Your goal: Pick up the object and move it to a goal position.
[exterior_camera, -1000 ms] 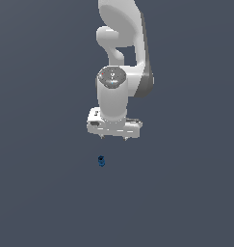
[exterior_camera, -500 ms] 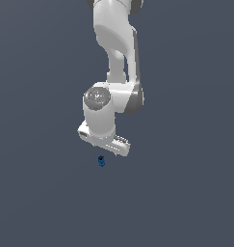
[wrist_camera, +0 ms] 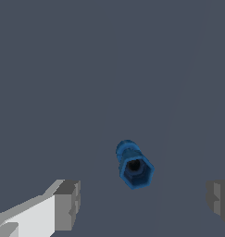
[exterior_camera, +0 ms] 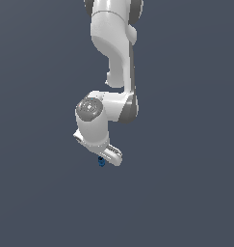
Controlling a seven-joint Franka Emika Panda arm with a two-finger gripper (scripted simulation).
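The object [wrist_camera: 134, 165] is a tiny blue blocky piece with a dark hexagonal end, lying on the grey floor. In the exterior view it [exterior_camera: 101, 162] peeks out just below the white hand. My gripper [wrist_camera: 144, 203] is open, its two grey fingertips [wrist_camera: 67, 204] spread wide, and the object lies between them, nearer one finger, a little beyond the tips. In the exterior view the gripper [exterior_camera: 103, 157] hangs directly over the object and its fingers are mostly hidden by the hand.
The white arm [exterior_camera: 113, 53] comes down from the top of the exterior view. A plain dark grey floor [exterior_camera: 186, 193] surrounds the object.
The hand has dropped lower and swung toward the object, and the wrist has turned. The gap between hand and object has closed. The object has not moved.
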